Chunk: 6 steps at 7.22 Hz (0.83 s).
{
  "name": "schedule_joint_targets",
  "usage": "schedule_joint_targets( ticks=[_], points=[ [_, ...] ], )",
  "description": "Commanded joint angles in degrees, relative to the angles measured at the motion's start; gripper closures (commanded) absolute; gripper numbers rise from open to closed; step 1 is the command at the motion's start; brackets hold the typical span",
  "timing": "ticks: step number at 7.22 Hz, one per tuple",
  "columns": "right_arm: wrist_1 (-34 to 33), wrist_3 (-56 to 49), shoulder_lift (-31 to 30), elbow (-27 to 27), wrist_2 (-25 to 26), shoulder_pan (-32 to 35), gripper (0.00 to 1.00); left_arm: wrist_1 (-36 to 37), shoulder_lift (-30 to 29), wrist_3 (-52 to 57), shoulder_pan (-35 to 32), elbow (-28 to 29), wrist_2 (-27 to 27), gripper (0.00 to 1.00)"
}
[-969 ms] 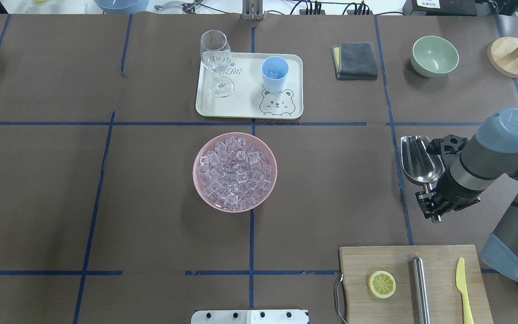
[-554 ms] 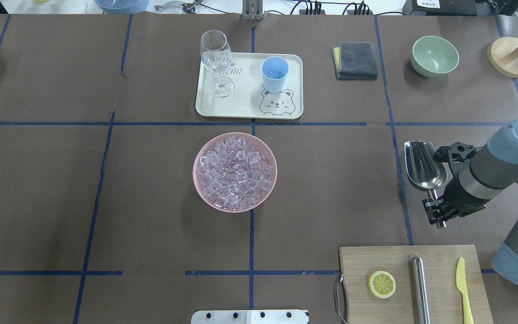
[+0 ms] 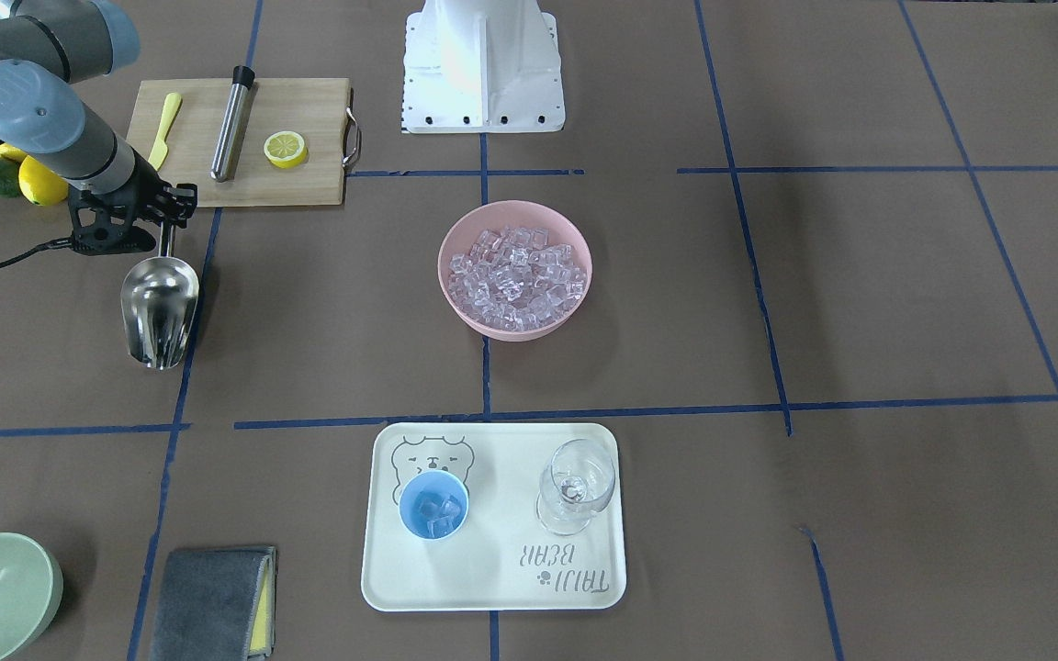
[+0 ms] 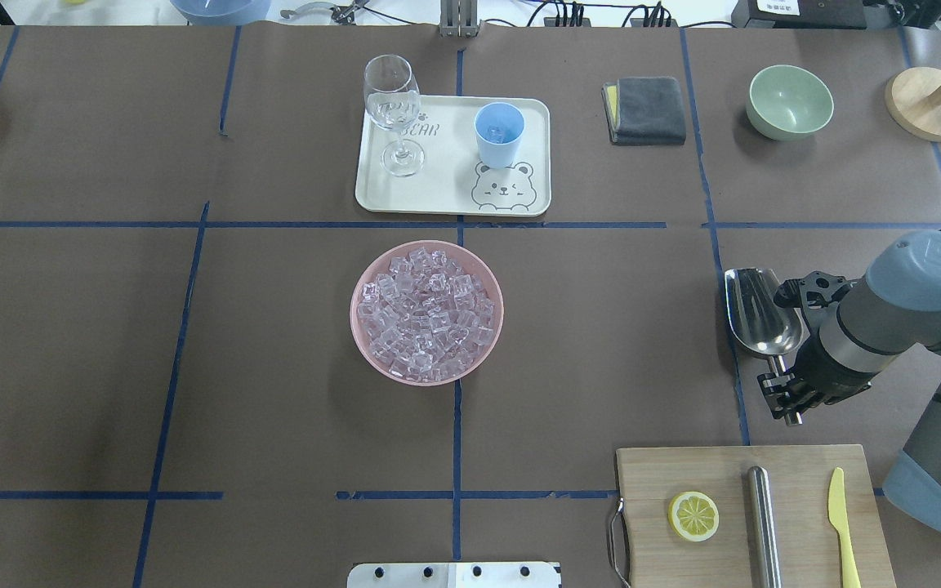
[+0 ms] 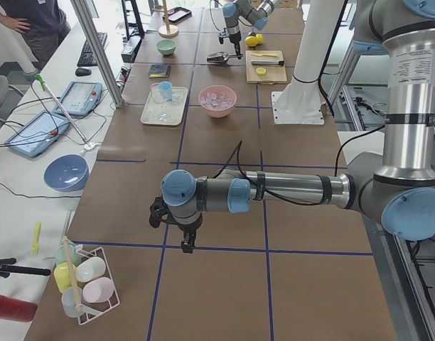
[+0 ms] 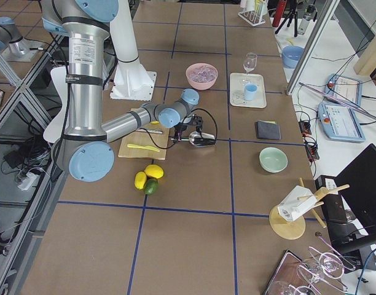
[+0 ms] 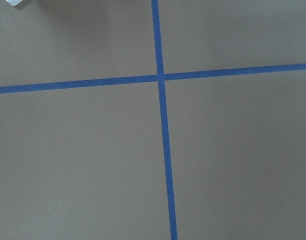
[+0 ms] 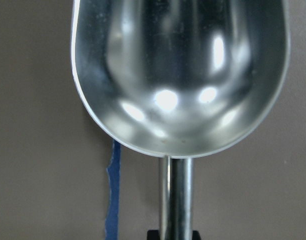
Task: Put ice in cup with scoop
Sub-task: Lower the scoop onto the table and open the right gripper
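The empty steel scoop (image 4: 760,314) hangs low over the table's right part, its thin handle clamped in my right gripper (image 4: 785,390), which is shut on it. The right wrist view shows the bare trough of the scoop (image 8: 178,75). The ice (image 4: 426,314) is piled in a pink bowl (image 4: 360,282) at mid-table. The light-blue cup (image 4: 499,131) stands on a cream tray (image 4: 446,192) beyond the bowl, and a few cubes lie inside the cup (image 3: 433,505). My left gripper (image 5: 188,241) shows only in the exterior left view, far from these things. I cannot tell if it is open or shut.
A wine glass (image 4: 393,114) shares the tray. A grey cloth (image 4: 646,110), a green bowl (image 4: 790,101) and a wooden stand (image 4: 930,102) sit at the far right. Nearer to me than the right gripper lies a cutting board (image 4: 650,482) with a lemon slice, steel cylinder and yellow knife.
My right gripper has carried the scoop a little toward the robot's side of the table, drifting right and then back left. Bowl, cup and tray have not moved.
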<state>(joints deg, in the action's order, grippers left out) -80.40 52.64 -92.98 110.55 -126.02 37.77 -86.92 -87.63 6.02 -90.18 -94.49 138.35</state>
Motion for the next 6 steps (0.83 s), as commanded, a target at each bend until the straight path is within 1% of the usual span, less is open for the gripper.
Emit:
schedule_joint_targets(
  ticks=[1,2,3,4,6],
  points=[
    [-0.11,0.00,0.25,-0.59,0.07,-0.33,1.00,0.00,0.00,-0.04,0.00,0.01,-0.01,0.00],
    [-0.11,0.00,0.34,-0.86,-0.02,-0.33,1.00,0.00,0.00,-0.04,0.00,0.01,-0.01,0.00],
    [-0.02,0.00,0.43,-0.68,0.16,-0.33,0.23,0.00,0.00,-0.04,0.00,0.01,0.08,0.00],
    [0.07,0.00,0.43,-0.42,0.16,-0.33,0.00,0.00,0.00,-0.04,0.00,0.01,0.08,0.00],
    [-0.19,0.00,1.57,-0.07,0.07,1.24,0.00,0.00,0.00,-0.04,0.00,0.01,0.17,0.00]
  ],
)
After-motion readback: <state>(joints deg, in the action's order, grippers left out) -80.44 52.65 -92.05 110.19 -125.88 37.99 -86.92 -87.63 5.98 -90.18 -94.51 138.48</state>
